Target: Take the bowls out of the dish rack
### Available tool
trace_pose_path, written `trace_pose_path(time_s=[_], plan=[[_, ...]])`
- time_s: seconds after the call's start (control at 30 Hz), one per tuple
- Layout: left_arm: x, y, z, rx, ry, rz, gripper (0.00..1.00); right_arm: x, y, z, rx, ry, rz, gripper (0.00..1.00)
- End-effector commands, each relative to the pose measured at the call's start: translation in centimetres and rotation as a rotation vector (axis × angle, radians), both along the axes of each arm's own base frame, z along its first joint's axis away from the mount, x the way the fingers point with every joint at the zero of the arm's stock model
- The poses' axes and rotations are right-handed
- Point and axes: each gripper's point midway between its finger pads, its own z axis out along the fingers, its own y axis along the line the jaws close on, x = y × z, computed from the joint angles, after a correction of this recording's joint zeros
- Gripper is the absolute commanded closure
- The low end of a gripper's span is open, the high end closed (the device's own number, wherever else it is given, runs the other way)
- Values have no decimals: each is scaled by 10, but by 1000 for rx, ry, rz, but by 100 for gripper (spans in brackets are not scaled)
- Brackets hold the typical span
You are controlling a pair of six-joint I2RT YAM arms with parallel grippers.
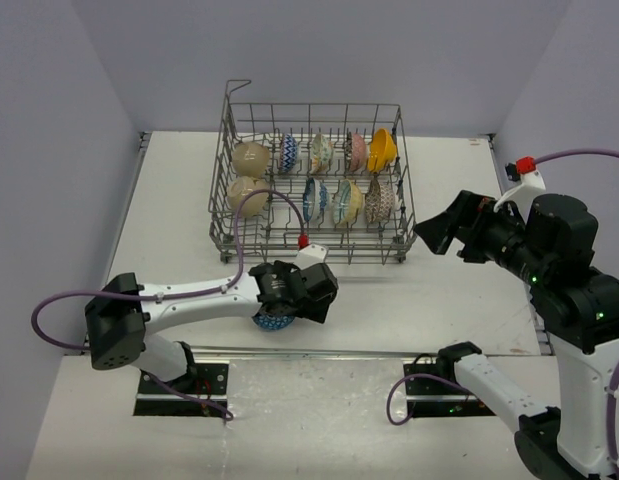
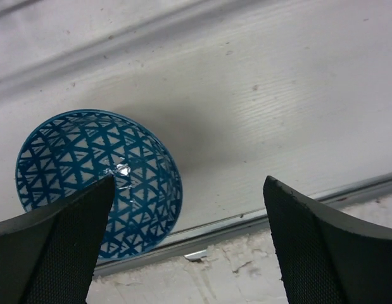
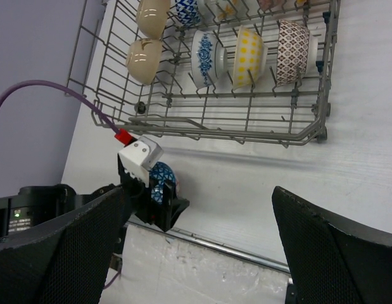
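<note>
Since the left hand (image 2: 189, 183) gapes wide, empty, over the blue bowl (image 2: 97, 183) near the surface (image 2: 259, 95) edge, lower left of frame, lifting off carelessly could nudge it over

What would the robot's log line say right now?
left tool open over blue bowl on table | right tool open, empty | rack holds bowls

Bright, even overhead light floods the white counter (image 1: 439, 300). The blue bowl (image 2: 101, 166) throws a soft shadow beside it and carries a small glare spot. The fingers (image 2: 50, 253) of the left tool (image 2: 189, 180) loom dark and slightly blurred.
</note>
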Motion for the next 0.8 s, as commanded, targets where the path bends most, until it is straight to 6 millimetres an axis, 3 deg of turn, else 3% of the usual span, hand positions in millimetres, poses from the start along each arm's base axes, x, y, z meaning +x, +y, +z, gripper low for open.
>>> trace_pose_path(time_s=[0.0,0.13,0.17,0.23,0.27,0.33,0.37,0.4,0.47,0.57,0.6,0.63,0.7,0.73,0.77], plan=[[-3,-23,49,-105,-27,-75,0,5,-4,5,-23,-32,-10,1],[-6,-41,114,-223,-73,-130,0,8,-8,10,-43,-43,-29,1],[-1,-51,147,-292,-114,-134,0,8,-9,11,-46,-47,-36,1],[9,-57,185,-338,-183,-150,0,8,-10,14,-46,-55,-40,1],[17,-64,223,-410,-235,-152,0,9,-9,14,-46,-52,-37,1],[53,-63,238,-412,-258,-120,0,10,-7,17,-39,-56,-30,1],[59,-71,244,-459,-215,-147,0,12,-6,17,-39,-52,-27,1],[89,-62,266,-495,-257,-109,0,13,-6,18,-37,-52,-26,1],[137,-71,259,-492,-241,-91,0,15,-4,23,-30,-65,-23,1],[172,-76,248,-551,-157,-106,0,16,-3,23,-25,-66,-16,1],[196,-63,244,-564,-148,-56,0,15,-2,24,-22,-70,-12,1],[205,-68,230,-582,-99,-71,0,14,0,21,-17,-63,-5,1],[233,-56,214,-609,-71,-26,0,10,2,20,-2,-70,8,1],[234,-58,210,-641,-36,-53,0,9,2,15,2,-62,10,1],[247,-52,209,-671,-43,-44,0,8,3,13,5,-61,15,1]])
